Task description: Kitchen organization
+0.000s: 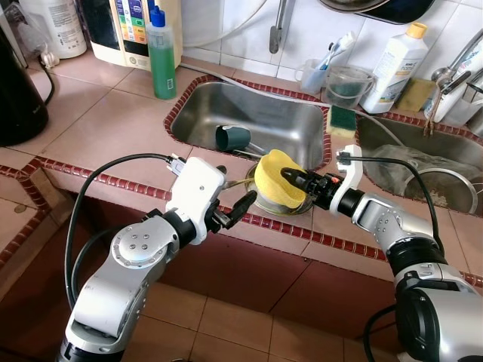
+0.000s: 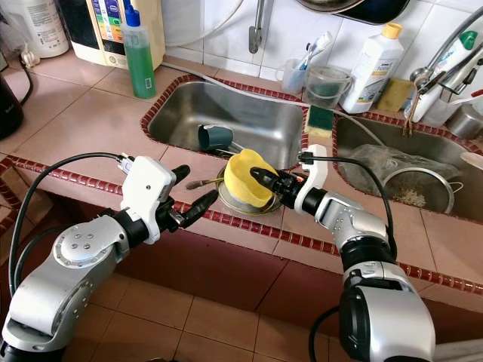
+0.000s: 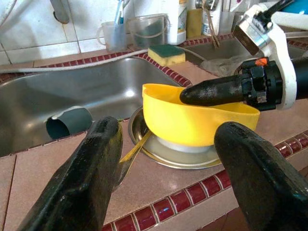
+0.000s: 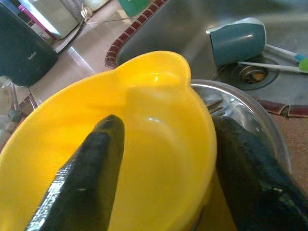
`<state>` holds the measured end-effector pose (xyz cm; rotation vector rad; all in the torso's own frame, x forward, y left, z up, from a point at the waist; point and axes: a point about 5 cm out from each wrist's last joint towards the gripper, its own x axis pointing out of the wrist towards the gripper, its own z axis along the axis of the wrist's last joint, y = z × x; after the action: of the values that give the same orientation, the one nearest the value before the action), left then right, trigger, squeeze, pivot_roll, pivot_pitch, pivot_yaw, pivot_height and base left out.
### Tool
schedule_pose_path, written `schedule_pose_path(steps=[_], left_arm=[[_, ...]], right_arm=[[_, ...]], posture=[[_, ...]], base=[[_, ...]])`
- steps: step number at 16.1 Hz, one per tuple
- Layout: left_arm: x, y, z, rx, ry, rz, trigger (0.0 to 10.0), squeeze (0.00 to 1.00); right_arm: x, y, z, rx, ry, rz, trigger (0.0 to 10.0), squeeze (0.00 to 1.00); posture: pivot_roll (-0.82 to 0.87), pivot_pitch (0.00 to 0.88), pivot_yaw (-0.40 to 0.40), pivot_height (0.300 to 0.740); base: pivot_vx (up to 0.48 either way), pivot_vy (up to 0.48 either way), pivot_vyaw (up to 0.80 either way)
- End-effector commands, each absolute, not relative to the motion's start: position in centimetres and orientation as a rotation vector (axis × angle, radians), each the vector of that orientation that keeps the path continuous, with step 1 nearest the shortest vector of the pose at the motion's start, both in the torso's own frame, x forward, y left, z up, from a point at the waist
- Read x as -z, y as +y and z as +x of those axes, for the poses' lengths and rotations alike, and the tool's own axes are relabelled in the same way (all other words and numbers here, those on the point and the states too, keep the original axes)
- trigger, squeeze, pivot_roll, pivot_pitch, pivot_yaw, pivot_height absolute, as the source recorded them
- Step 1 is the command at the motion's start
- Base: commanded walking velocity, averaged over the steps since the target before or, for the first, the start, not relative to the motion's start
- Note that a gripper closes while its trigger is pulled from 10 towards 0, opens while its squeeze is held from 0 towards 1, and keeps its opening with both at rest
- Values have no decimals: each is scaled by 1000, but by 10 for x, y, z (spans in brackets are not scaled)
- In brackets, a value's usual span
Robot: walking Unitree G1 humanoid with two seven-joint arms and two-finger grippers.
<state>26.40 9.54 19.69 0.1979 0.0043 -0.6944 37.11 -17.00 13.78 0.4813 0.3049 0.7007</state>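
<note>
Yellow bowl (image 1: 276, 179) sat tilted on steel plate (image 3: 185, 156) at counter's front edge (image 1: 287, 226), right gripper (image 1: 290, 178) pinching its rim; left gripper (image 1: 240, 207) open nearby. Thin grip might slip, dropping bowl.

**Yellow bowl gripped at the sink edge**

Tiled counter (image 1: 106, 128), pinkish with a dark red border. Right gripper (image 1: 296, 179) reaches in from the right, one finger inside the yellow bowl (image 1: 273, 179), clamped on its rim. The bowl is tilted, sitting over a round metal dish (image 1: 281, 205) on the counter strip in front of the steel sink (image 1: 256, 121). Left gripper (image 1: 234, 209) hangs just left of the bowl, fingers spread, not touching it. A teal cup (image 1: 232, 138) lies on its side in the sink. Green bottle (image 1: 161, 56) stands behind the sink's left corner. A sponge (image 1: 341, 121) rests on the divider between the two basins. White bottle (image 1: 395, 68) by the wall. Black appliance (image 1: 19, 90) at far left.
</note>
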Motion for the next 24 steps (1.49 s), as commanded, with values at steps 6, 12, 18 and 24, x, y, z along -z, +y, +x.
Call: schedule_pose_path(steps=[6,12,18,24], left_arm=[[-205,93,261,707,-37,200,10000,0],[-206,93,262,706,-41,200,10000,0],[-207,95,263,700,-45,202,10000,0],[-208,96,264,701,-46,203,10000,0]], right_arm=[[-135,-181,372,-629,313,499,0,0],[-140,-183,375,-604,293,525,0,0],[-143,-183,378,-590,281,542,0,0],[-146,-186,380,-564,266,562,0,0]], posture=[[36,76,-118,740],[43,62,-113,740],[43,61,-110,740],[43,68,-103,740]], base=[[0,0,0],[0,0,0],[0,0,0],[0,0,0]])
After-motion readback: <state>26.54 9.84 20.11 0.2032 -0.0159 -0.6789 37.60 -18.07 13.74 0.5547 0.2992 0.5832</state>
